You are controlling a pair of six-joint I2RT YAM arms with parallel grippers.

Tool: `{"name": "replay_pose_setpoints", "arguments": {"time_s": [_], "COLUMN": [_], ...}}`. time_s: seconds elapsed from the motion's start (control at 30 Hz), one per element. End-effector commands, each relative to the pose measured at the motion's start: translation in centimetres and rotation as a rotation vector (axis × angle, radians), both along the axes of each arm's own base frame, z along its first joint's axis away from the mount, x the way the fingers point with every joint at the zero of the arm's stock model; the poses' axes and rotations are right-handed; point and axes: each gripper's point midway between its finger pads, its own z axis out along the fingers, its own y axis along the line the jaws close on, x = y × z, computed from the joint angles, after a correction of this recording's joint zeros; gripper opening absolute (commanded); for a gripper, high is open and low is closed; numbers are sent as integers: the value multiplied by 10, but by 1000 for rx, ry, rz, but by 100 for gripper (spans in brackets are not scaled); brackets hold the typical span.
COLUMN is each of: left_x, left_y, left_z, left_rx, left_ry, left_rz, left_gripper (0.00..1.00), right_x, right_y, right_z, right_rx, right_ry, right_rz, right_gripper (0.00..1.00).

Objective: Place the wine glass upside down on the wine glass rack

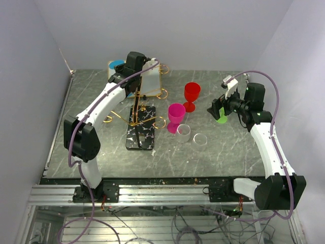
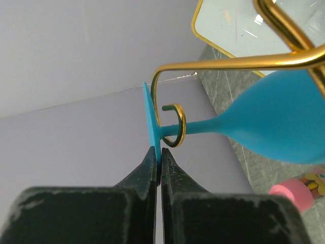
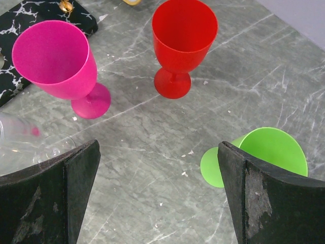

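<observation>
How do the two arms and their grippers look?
The left arm and right arm have white links and black joints, with a purple cable along each. The left gripper and right gripper have black, scuffed fingers.

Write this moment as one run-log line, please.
left gripper: shut on blue wine glass foot | stem: inside rack scroll | right gripper: open, near green glass

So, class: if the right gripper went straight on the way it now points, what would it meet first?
The right gripper would probably meet bare table first, between the pink glass, red glass and green glass; depth is unclear.
</observation>
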Motion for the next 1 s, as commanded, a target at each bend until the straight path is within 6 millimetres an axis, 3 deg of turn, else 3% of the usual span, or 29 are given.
{"name": "replay_pose_setpoints", "arguments": {"time_s": [0.0, 0.4, 0.97], "left_x": [-8, -14, -25], "left_y": [0, -14, -17], "left_z": [17, 4, 14], "left_rx": [1, -32, -107], "left_ry": [-36, 1, -5], "left_rz": [10, -9, -24], "left_gripper": [7, 14, 46], "right_x": [0, 0, 2], "right_y": [-1, -1, -2], "right_z": [-2, -4, -7], "right_rx": [8, 5, 1], "right_ry": [5, 17, 21], "right_rz": [4, 7, 3], "right_gripper": [100, 100, 100]}}
